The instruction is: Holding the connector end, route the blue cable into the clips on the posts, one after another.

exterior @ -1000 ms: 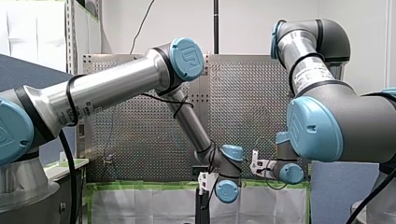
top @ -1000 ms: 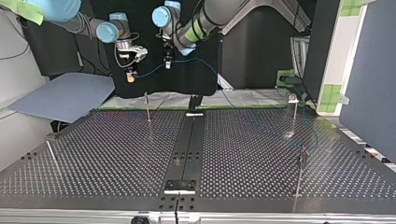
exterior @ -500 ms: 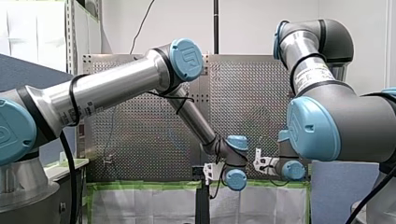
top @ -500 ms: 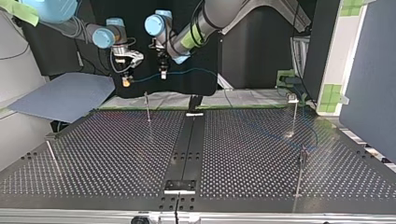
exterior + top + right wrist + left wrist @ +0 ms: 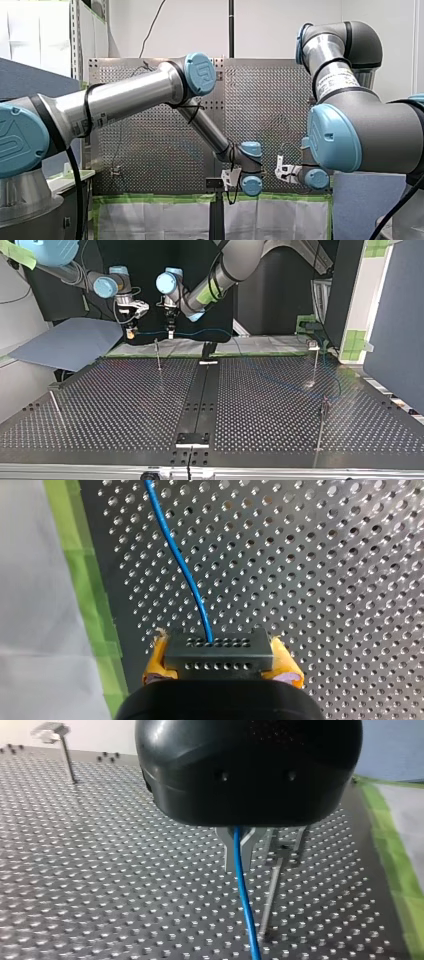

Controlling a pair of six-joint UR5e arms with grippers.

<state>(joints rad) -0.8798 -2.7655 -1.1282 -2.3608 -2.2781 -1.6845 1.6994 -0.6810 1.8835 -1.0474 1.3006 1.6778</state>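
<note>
Over the perforated table, right hand pinches connector, left hand pinches blue cable.

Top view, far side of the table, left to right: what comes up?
Blue-grey board → my right pincer → thin post → my left pincer → clip-topped post.

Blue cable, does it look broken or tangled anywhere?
Nothing stands out. The blue cable leaves the black connector clamped in my right gripper and passes through my left gripper, with no kinks showing.
</note>
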